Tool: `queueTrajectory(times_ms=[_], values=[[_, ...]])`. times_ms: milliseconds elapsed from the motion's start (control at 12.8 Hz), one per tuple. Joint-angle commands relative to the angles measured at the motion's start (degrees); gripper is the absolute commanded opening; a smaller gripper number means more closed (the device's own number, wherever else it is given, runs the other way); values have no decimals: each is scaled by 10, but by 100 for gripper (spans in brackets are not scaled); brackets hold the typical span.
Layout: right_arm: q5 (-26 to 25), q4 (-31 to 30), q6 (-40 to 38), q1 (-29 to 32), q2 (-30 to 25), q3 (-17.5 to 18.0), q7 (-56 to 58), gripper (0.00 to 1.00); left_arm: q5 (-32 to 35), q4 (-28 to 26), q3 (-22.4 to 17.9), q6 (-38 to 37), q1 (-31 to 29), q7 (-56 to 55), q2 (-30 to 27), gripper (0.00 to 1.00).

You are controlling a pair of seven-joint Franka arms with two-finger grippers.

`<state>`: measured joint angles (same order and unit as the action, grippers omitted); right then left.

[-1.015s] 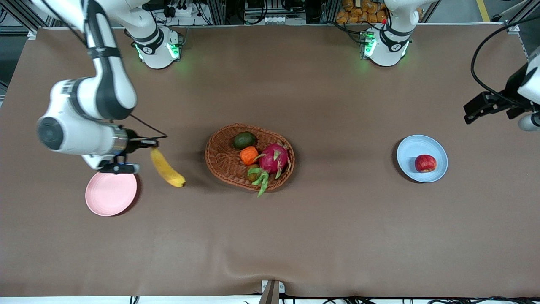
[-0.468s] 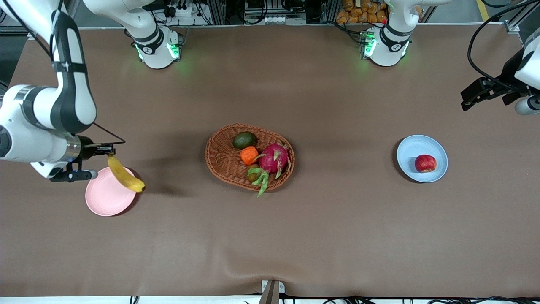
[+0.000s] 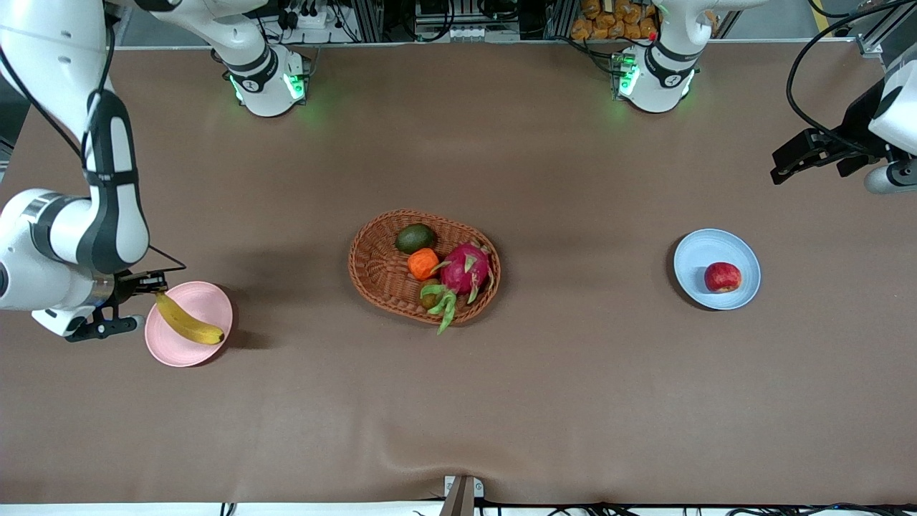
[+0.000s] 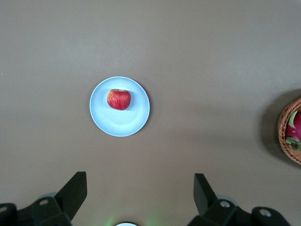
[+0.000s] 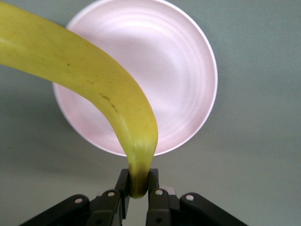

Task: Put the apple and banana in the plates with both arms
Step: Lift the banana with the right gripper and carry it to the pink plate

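Two round shallow matte plates on the brown bench (image 3: 458, 401), well apart, one at each arm's end. Pale pink plate (image 3: 204, 301) toward the right arm's end, pale blue plate (image 3: 698, 251) toward the left arm's end. Between them, an oval brown wicker basket (image 3: 372, 269) with a dark green avocado (image 3: 415, 238), an orange tangerine-like fruit (image 3: 423, 263) and a pink dragon fruit (image 3: 464, 268) inside.

Right hand (image 3: 147, 283) up over the edge of the pink plate, clamped on the dark stem tip of the long curved yellow banana (image 3: 188, 321). Seen from the right wrist, stem pinched tight between the two black fingers (image 5: 123, 188), banana body (image 5: 89, 84) arcing across above the pink plate (image 5: 183, 80). Whether the banana's free end touches the plate: cannot tell.

Small round red apple (image 3: 722, 276) with yellowish patches resting in the blue plate, off-centre. Same apple (image 4: 119, 99) and blue plate (image 4: 120, 125) visible from the left wrist.

Left hand (image 3: 809, 154) raised over bare bench toward the left arm's end, clear of the blue plate, spread wide and holding nothing, fingers (image 4: 75, 188) well apart in the left wrist view.
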<state>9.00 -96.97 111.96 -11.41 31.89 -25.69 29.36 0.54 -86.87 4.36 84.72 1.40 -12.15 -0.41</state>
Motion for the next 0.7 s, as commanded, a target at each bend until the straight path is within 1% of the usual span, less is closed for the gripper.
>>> queueTrajectory(times_ms=[0,78,156,234,312,624], values=[[0,20,1,33,33,10,66,0,-11,-23,-8,-4,-1,16,-15,100],[0,20,1,36,38,10,75,0,-11,-20,-8,-3,0,15,-16,100],[0,20,0,36,38,10,76,9,-11,-19,-9,-3,-1,15,-16,100],[0,20,0,32,38,10,76,79,-12,-21,-9,-3,-3,15,-17,100],[1,20,1,31,38,11,75,100,-12,-23,-8,-4,-11,15,-24,100],[2,23,-7,14,25,13,72,100,-24,-32,-8,-5,-12,13,-34,100]])
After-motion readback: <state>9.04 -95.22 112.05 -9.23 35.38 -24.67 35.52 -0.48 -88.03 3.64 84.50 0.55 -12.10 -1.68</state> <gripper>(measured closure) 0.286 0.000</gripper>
